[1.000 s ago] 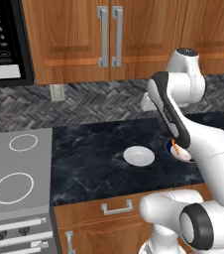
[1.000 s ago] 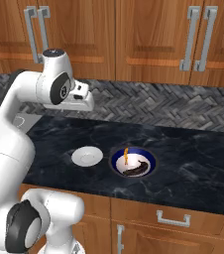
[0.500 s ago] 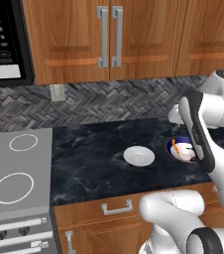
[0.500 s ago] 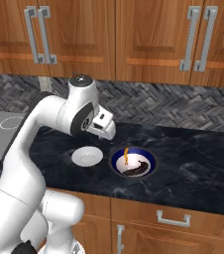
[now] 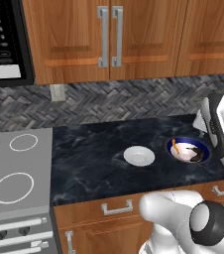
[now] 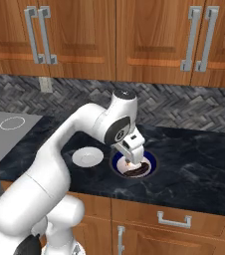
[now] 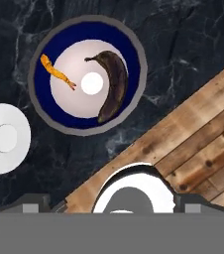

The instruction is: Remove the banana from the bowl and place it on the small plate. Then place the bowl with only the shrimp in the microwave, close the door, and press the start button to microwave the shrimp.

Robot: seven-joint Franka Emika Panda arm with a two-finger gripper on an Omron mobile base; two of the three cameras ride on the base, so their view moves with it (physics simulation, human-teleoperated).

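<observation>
A dark marbled counter (image 5: 99,158) is seen across the middle of the left base view, with the microwave (image 5: 5,42) cut off at the upper left. The bowl (image 7: 88,74) is found in the upper middle of the hand view, resting on the counter with the small plate (image 7: 4,138) just beside it at the left edge, apart from it. Inside the bowl a dark, overripe banana (image 7: 113,84) lies at the right and the shrimp (image 7: 57,72) at the left, not touching; the gripper (image 6: 131,160) hangs over the bowl in the right base view, apparently spread wide and holding nothing, though its fingertips are poorly resolved.
</observation>
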